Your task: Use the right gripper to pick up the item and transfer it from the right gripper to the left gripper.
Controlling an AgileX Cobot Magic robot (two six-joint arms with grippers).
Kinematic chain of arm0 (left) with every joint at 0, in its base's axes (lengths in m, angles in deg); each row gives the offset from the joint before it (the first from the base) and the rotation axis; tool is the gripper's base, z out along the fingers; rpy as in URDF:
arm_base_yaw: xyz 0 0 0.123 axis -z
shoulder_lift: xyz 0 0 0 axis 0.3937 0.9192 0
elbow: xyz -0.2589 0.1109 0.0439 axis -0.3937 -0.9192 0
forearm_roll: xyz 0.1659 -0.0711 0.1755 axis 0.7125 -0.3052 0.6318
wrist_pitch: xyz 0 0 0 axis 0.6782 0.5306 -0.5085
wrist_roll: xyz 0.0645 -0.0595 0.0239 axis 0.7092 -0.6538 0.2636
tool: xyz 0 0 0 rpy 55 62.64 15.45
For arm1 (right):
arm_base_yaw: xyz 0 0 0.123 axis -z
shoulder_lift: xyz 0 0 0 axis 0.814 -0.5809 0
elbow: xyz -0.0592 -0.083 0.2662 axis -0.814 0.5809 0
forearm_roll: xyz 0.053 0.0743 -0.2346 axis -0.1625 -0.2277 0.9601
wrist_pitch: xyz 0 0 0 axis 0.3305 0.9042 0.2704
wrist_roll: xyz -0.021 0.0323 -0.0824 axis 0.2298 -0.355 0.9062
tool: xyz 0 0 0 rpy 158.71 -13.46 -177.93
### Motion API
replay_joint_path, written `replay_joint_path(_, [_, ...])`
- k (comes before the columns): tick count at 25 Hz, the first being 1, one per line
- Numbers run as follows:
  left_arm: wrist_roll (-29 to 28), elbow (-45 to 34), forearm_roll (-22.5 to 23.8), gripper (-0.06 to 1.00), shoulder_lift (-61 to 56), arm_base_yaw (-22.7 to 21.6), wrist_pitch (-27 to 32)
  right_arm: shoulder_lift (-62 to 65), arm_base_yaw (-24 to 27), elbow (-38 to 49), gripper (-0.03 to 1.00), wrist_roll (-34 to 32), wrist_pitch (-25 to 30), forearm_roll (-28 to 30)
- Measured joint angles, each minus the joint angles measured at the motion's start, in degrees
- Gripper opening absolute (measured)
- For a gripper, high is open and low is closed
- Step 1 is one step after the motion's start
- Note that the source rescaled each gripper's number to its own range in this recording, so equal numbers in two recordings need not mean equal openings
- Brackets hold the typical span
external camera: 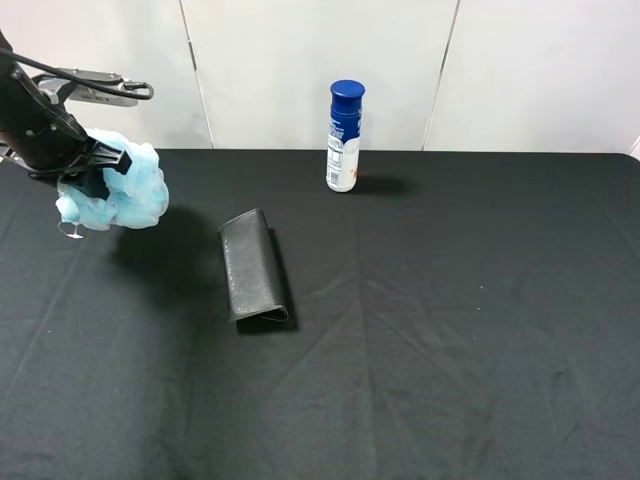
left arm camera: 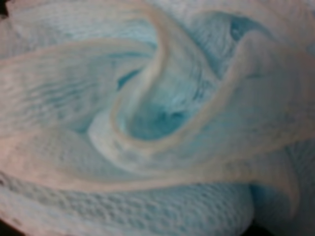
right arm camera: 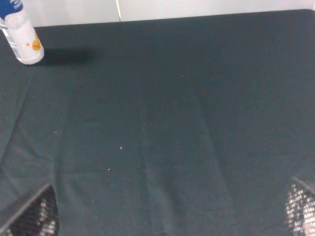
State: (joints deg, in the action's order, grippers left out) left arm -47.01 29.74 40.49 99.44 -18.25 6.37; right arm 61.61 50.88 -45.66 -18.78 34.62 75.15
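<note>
The item, a light blue and white mesh loofah [external camera: 130,192], hangs above the table's far left, held in my left gripper [external camera: 95,172], which is shut on it. In the left wrist view the loofah's mesh [left arm camera: 157,118] fills the whole picture and hides the fingers. My right gripper is out of the exterior high view. In the right wrist view the right gripper [right arm camera: 165,214] is open and empty, with only its fingertips [right arm camera: 34,216] showing, wide apart above bare black cloth.
A black folded case [external camera: 254,265] lies on the black table cloth [external camera: 450,330] left of centre. A blue-capped white bottle [external camera: 345,137] stands at the back middle and also shows in the right wrist view [right arm camera: 19,37]. A white wall runs behind the table.
</note>
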Motion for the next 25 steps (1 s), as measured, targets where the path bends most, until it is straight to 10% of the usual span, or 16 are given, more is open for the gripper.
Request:
replay_joint_path(3, [0.0,0.0,-0.2,0.69,0.0,0.0,-0.2,0.0,0.0,0.0,1.0,0.0,0.0,0.0])
replay_joint_path(6, [0.0,0.0,-0.2,0.92,0.0,0.0,-0.4,0.0,0.0,0.0,1.0,0.0,-0.1,0.0])
replay_joint_path(25, [-0.3,5.7,-0.2,1.0,-26.3,0.0,27.5,0.0,0.0,0.0,1.0,0.0,-0.2,0.0])
